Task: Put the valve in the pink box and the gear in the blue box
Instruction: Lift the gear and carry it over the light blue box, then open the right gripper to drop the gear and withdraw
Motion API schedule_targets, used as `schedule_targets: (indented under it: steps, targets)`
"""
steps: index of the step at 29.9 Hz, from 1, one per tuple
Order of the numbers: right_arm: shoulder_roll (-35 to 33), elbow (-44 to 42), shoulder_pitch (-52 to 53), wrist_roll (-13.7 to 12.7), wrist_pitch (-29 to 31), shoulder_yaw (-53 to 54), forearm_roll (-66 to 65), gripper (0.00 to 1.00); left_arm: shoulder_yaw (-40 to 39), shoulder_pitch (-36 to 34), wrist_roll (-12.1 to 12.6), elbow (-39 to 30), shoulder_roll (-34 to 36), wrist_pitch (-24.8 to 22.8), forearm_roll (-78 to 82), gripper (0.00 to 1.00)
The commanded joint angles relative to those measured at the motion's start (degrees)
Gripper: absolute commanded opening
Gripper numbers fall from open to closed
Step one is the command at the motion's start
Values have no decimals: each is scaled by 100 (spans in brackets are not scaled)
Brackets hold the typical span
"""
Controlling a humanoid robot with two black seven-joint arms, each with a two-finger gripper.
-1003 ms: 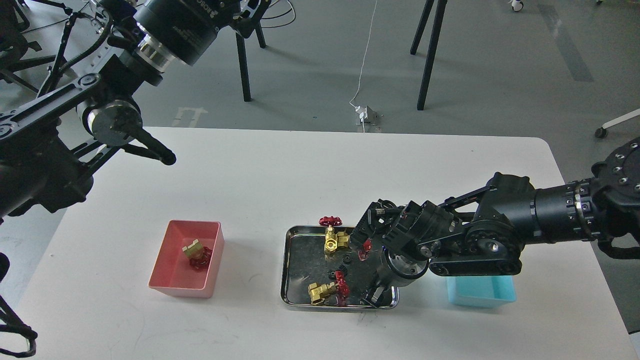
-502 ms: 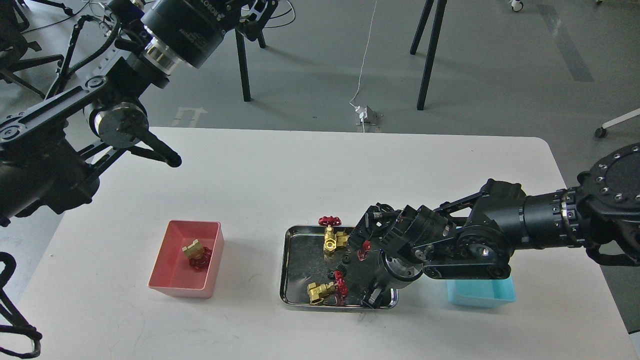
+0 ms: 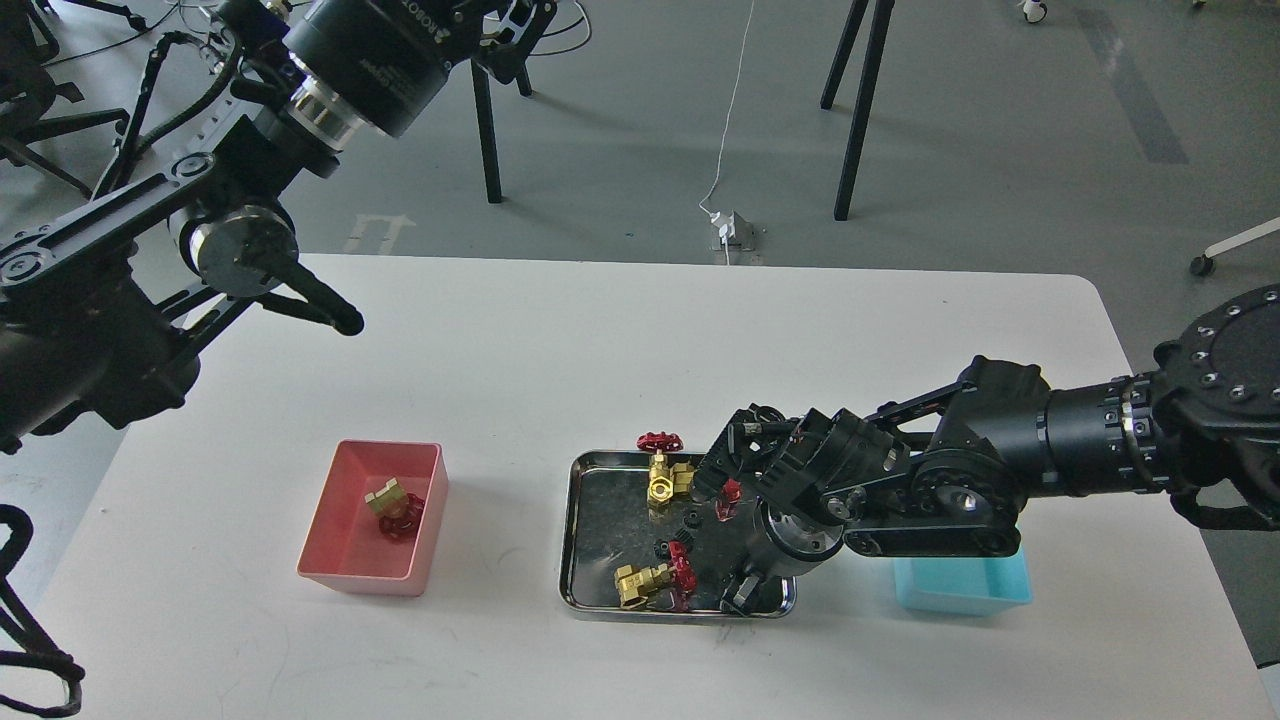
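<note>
The pink box (image 3: 325,545) stands on the table's left and holds one brass valve (image 3: 390,503) with a red handwheel. Three more valves lie in the steel tray (image 3: 571,540): two at the back (image 3: 664,480), one at the front (image 3: 643,583). A red handwheel (image 3: 729,497) shows under my right gripper. Tiny black gears (image 3: 688,519) (image 3: 661,548) lie mid-tray. My right gripper (image 3: 722,545) hangs low over the tray's right half, fingers closing, what is between them hard to see. The blue box (image 3: 965,588) stands right of the tray, partly hidden by my right arm. My left gripper (image 3: 335,315) hangs high at the far left, empty.
The white table's back edge (image 3: 700,268) and right edge are near. Chair legs and a cable lie on the floor beyond. My right forearm (image 3: 1060,440) crosses above the blue box.
My right gripper has held nearly still over the tray. My left arm shifted slightly right at first and has since held still.
</note>
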Motion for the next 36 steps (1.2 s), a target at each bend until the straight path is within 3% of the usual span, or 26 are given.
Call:
schedule_targets:
  steps: [1,7,14,19,25,28,30,31,36]
  targets:
    - [-18,27,-3,34,0,4,25,1,1,3,0,-8,4,0,0,66]
    - [-482,351,365,34,0,179,96,1,1,47,0,-8,-5,0,0,66]
    - [-2458,1169,972,34,0,707,333,1,1,47,0,-25,-119,9,0,66]
    - [-4032,1723,684,34,0,523,245,1,10,47,0,-26,-242,18,0,66]
    - [-4729,1803,-116,43,0,969,210,2,10,100,0,-34,-347,26,0,66]
    - [-4738,1794,-581,43,-5,1505,237,28,10,100,0,-34,-365,26,0,67]
    - [-4729,1785,-811,69,-127,1787,245,65,18,100,0,-34,-374,35,0,67]
    - [-4729,1785,-873,95,-128,1858,271,97,18,109,0,-26,-374,35,8,67]
    - [-4729,1776,-961,131,-136,2077,298,99,80,117,0,10,-365,35,8,67]
